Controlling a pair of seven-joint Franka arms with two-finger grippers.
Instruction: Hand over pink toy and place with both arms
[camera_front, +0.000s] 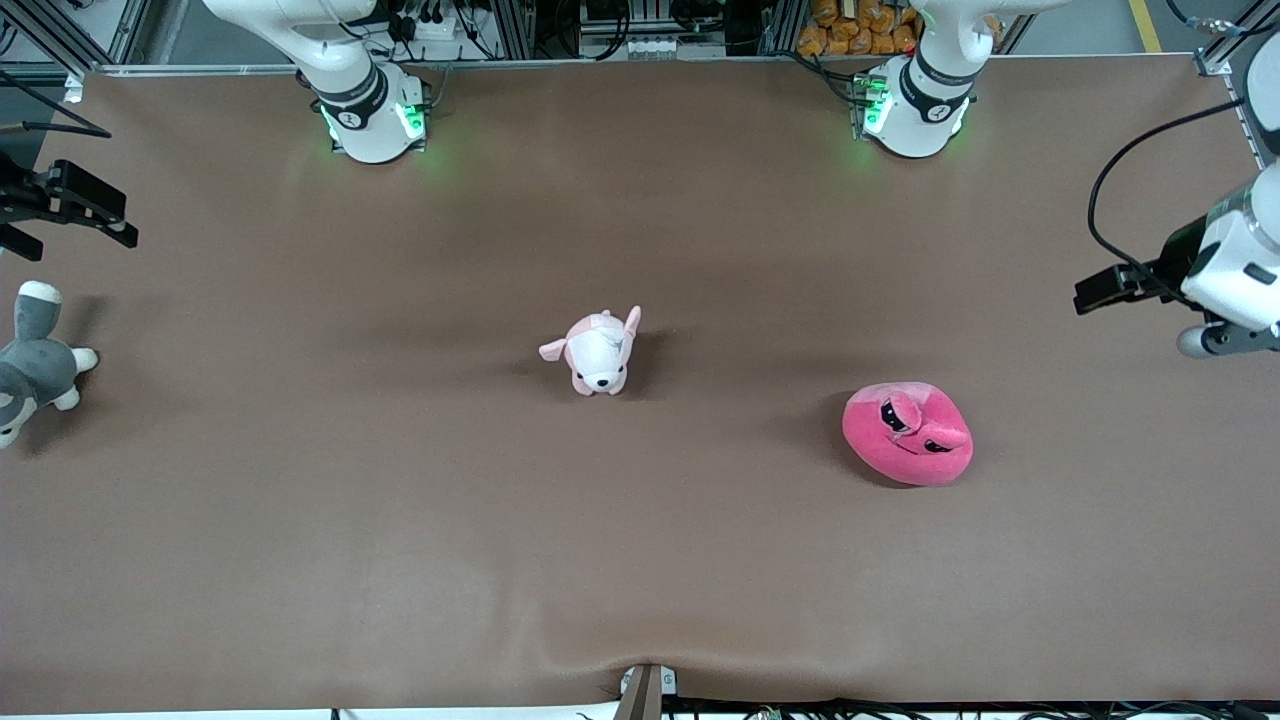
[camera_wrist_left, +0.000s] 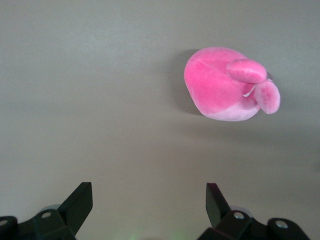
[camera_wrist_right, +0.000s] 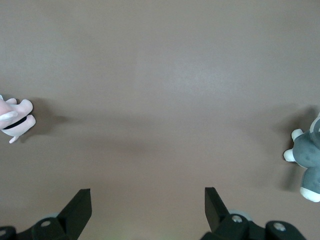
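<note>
Front view gives us the pink toy (camera_front: 908, 434) lying on the brown surface (camera_front: 400, 500) toward the left arm's end, nearer the camera than the pale puppy plush (camera_front: 598, 352) at mid-surface. We see the left gripper (camera_front: 1098, 290) hovering over the surface's edge at that end, spread and empty. The right gripper (camera_front: 75, 208), also spread with nothing held, hangs at the right arm's end above the grey-and-white plush (camera_front: 35, 362).

We see a hot-pink rounded plush toy (camera_front: 908, 435) of soft, matt pile cloth. The pale pink-and-white puppy plush (camera_front: 598, 352) and grey-and-white plush (camera_front: 33, 365) show similar fuzzy fabric. The brown table covering (camera_front: 400, 520) looks matt, smooth, slightly rippled. The black gripper fingers (camera_wrist_left: 77, 202) look like matt plastic.
</note>
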